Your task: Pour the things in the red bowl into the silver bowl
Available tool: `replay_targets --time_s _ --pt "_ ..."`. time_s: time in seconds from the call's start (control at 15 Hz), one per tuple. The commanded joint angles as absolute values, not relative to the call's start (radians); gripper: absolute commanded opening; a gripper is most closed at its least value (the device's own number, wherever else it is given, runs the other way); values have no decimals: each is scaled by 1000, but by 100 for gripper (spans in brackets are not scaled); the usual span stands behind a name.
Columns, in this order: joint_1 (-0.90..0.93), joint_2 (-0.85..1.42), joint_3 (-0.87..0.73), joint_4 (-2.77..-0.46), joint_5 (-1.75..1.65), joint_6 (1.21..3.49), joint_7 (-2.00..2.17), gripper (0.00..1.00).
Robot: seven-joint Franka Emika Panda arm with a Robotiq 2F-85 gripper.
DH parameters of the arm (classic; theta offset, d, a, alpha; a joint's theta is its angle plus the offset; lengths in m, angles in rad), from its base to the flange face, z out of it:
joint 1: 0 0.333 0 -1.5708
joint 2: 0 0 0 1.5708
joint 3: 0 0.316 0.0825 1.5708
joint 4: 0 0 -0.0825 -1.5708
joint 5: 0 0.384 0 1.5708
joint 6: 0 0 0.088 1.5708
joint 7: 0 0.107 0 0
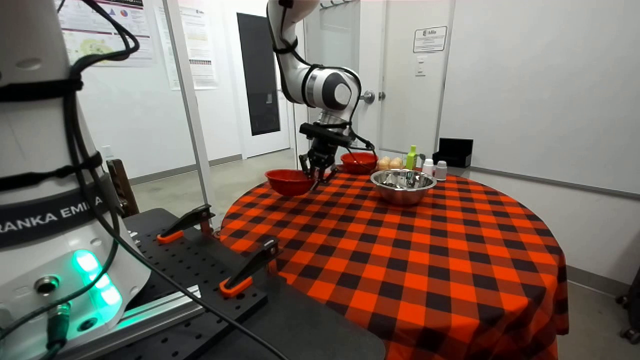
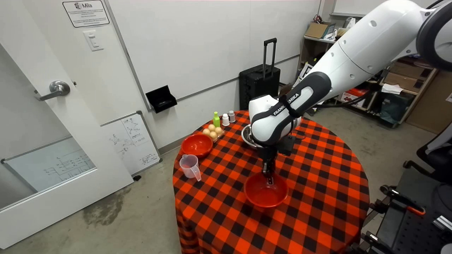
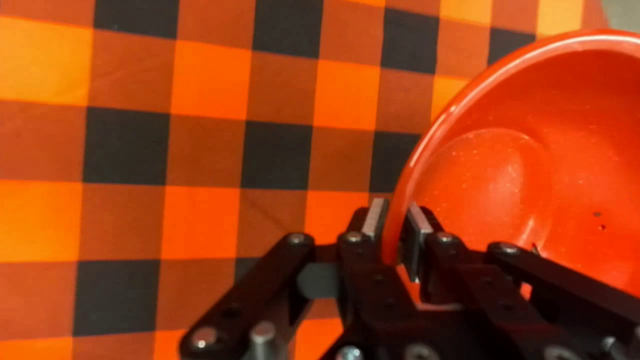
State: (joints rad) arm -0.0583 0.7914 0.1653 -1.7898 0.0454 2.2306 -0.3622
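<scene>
Arm (image 2: pixel 353 63) slanting down over table (image 1: pixel 450 240), gripper (image 3: pixel 397 220) grasping red bowl (image 1: pixel 289 188)

A whiteboard (image 2: pixel 204 46) is spanning much of the wall (image 2: pixel 201 113), and a door (image 2: pixel 72 113) is standing alongside. The round table is bearing a red-and-black checked cloth (image 2: pixel 317 208) that is draping down its side. The arm is slanting in from the upper right of an exterior view, its wrist hanging low over the cloth and its gripper pointing downward. A black case (image 2: pixel 259 84) is standing near the wall. The silver bowl (image 1: pixel 405 196) is resting upright on the cloth, apart from the red bowl. The finger pads (image 3: pixel 419 220) are gripping the red bowl's rim, one pad sitting inside and one outside; whether its base is touching the cloth is not showing clearly. A second red bowl (image 2: pixel 196 146) is sitting by the table's edge, a measuring cup (image 2: pixel 189 165) standing just beside it. Eggs (image 2: pixel 213 131), a green bottle (image 2: pixel 216 120) and two small pale containers (image 2: pixel 225 120) are clustering nearby. Dark specks (image 3: pixel 602 227) are lying inside the red bowl.
</scene>
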Motion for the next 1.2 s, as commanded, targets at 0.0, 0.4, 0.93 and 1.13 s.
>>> replay_targets --time_s 0.0,0.4,0.93,1.13 --pt "-38 805 130 -1796 64 2385 -258 3" --pt "-27 869 91 -1786 55 2465 -135 3" --pt "-16 827 83 -1827 40 2471 -98 79" --pt "0 752 68 -1877 18 2462 -90 99"
